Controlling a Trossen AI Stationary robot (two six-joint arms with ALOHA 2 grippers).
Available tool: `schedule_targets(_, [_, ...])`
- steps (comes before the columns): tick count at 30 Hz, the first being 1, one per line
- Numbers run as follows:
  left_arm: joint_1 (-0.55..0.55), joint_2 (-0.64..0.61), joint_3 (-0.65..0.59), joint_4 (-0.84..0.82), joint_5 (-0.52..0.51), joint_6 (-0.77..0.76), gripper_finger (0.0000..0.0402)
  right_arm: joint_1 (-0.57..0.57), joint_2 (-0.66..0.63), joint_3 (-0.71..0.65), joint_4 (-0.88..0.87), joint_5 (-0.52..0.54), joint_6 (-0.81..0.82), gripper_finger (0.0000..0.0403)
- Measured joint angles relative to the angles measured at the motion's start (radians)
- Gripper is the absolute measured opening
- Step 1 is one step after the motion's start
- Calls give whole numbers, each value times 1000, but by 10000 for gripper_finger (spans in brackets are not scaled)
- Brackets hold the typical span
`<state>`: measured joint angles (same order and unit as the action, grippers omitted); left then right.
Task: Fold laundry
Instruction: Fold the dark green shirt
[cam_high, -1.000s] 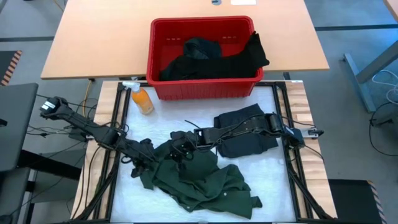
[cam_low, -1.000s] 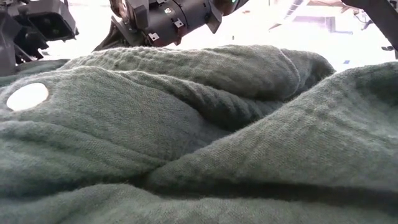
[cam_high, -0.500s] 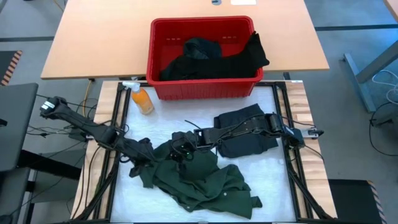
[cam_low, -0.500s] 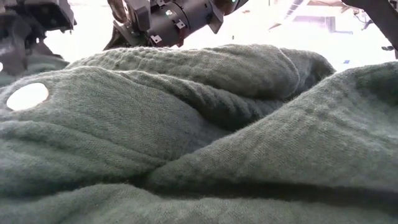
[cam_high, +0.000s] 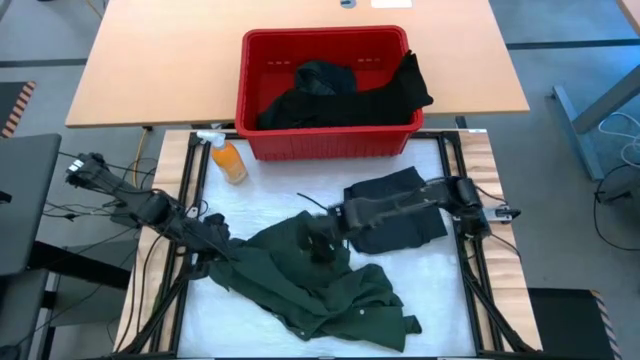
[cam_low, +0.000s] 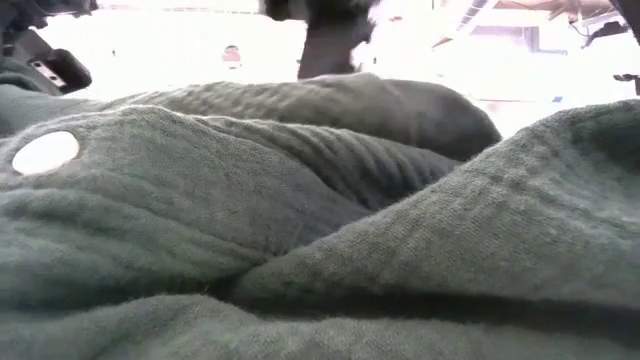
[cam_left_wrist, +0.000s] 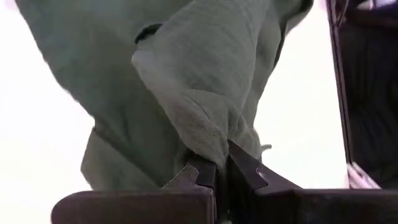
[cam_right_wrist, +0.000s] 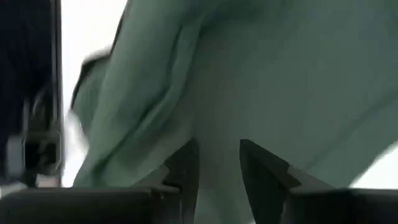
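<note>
Left jaws (cam_left_wrist: 217, 171) pinch green shirt (cam_high: 310, 280) (white table (cam_high: 430, 275)).

The low view is almost wholly filled by folds of the green shirt (cam_low: 330, 250), so the table behind is hidden. A dark blurred shape at that view's top is part of a robot arm. In the red basket (cam_high: 325, 142), the dark garments (cam_high: 340, 92) are partly concealed by its wall. The right wrist view is smeared; whether cloth is touched by the right gripper (cam_right_wrist: 217, 168) cannot be told.
</note>
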<state>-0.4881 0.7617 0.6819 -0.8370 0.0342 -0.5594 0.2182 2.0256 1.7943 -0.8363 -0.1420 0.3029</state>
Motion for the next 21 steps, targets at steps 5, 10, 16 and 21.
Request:
schedule_targets(5, [-26, -1, 34, -114, 4, -12, 0, 229, -15, -23, -192, 212, 245, 151])
schedule_targets(10, [-31, -7, 43, -157, -12, -6, 0, 379, -51, -173, -199, 288, 620, 152])
schedule_targets(16, [-30, -13, 43, -163, -2, 13, 0, 461, -212, -436, -92, 471, 860, 151])
schedule_targets(21, [-30, -12, 43, -168, 6, 16, 0, 445, -342, -647, 87, 578, 767, 150])
